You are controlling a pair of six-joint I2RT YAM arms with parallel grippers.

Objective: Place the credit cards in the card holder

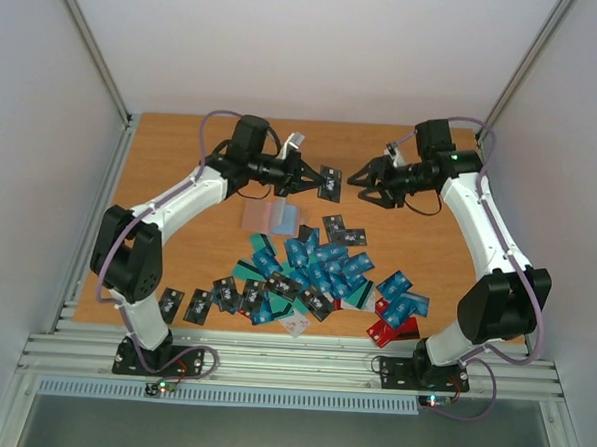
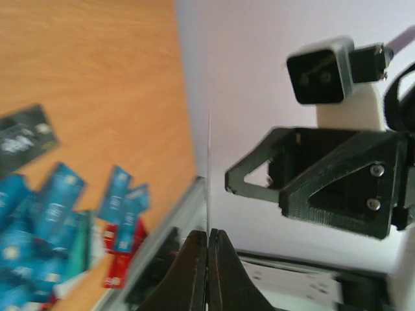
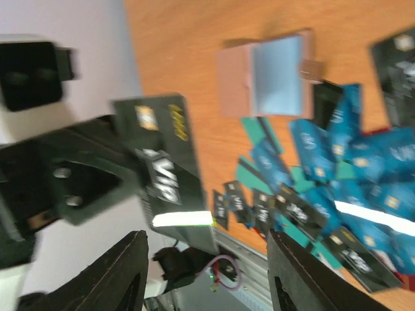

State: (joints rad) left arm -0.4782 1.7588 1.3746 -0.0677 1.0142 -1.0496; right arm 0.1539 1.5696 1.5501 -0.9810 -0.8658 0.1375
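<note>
Because the black credit card [image 1: 330,184] was pinched only along one end by my left gripper [image 1: 314,180], which was closed tight on it above the tabletop [image 1: 182,157], most of it stuck out unsupported toward my right gripper [image 1: 359,187]. That gripper's jaws stood apart and held nothing, just beside the card's free end. I judged the card light, thin and stiff with a little spring, and its glossy faces likely to slip under a weak or off-centre pinch. Seen edge-on from my left wrist it was no more than a line, so it could only be taken across its flat faces, never by its edge. The best hold seemed to be at one end, leaving the far end free to lead into the card holder [image 1: 272,218], which lay flat on the tabletop between my two arms, well apart from the held card. The holder looked soft, so I expected its mouth to need steadying. The other credit cards [image 1: 321,265] lay in an overlapping heap nearer my bases, flat on the wood and probably hard to lift by an edge.
</note>
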